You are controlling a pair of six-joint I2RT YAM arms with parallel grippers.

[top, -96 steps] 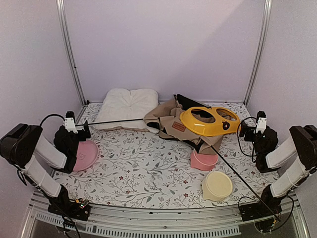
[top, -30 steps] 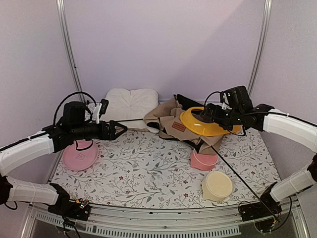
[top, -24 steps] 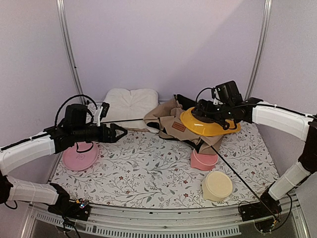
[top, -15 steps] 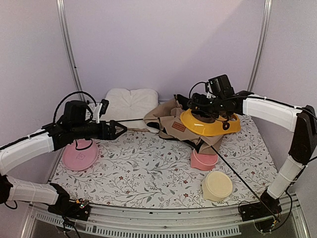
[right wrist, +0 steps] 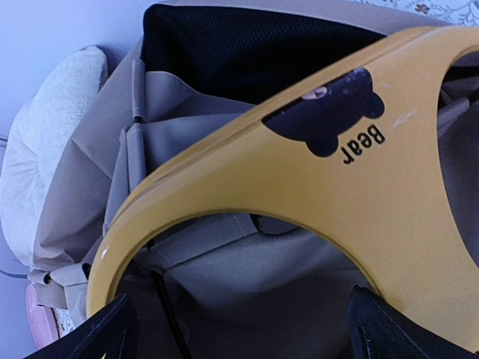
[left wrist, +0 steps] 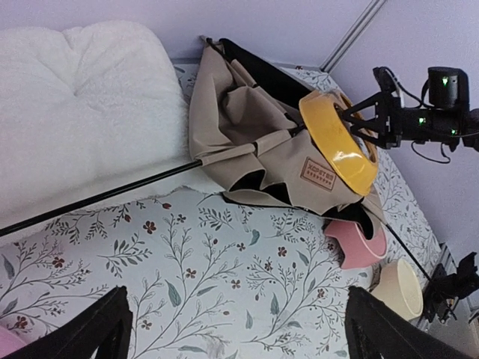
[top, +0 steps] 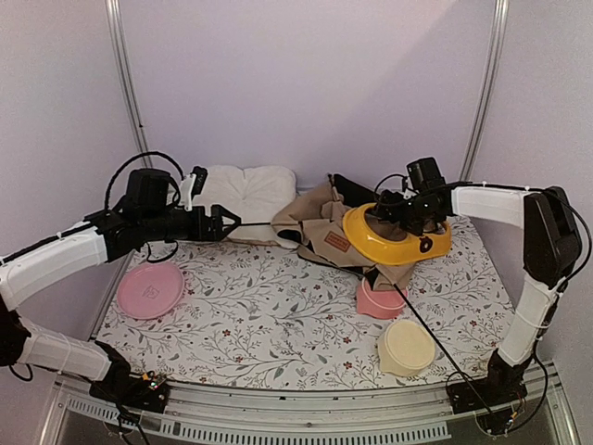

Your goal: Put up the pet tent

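The pet tent [top: 315, 222] lies collapsed at the back middle, tan fabric with a brown label patch [top: 335, 243]. One thin black pole [top: 255, 223] sticks out left over the cushion, and another [top: 445, 343] runs to the front right. A yellow two-hole bowl holder [top: 398, 234] rests tilted on the tent. My left gripper [top: 227, 223] is open and empty beside the left pole's end. My right gripper [top: 387, 211] is open over the holder's left hole [right wrist: 299, 172], with tent fabric [right wrist: 247, 277] beneath. The tent also shows in the left wrist view [left wrist: 247, 142]. No pom-pom shows.
A white cushion [top: 243, 190] lies at the back left. A pink plate [top: 150, 289] sits at the left. A pink bowl [top: 382, 298] sits under the tent's front edge, with a cream bowl [top: 406, 347] nearer. Metal frame posts stand at both back corners.
Both arms came up from rest at the sides. My left gripper moved right along the pole by the cushion. My right gripper reached the yellow holder, which has shifted slightly right and tilted.
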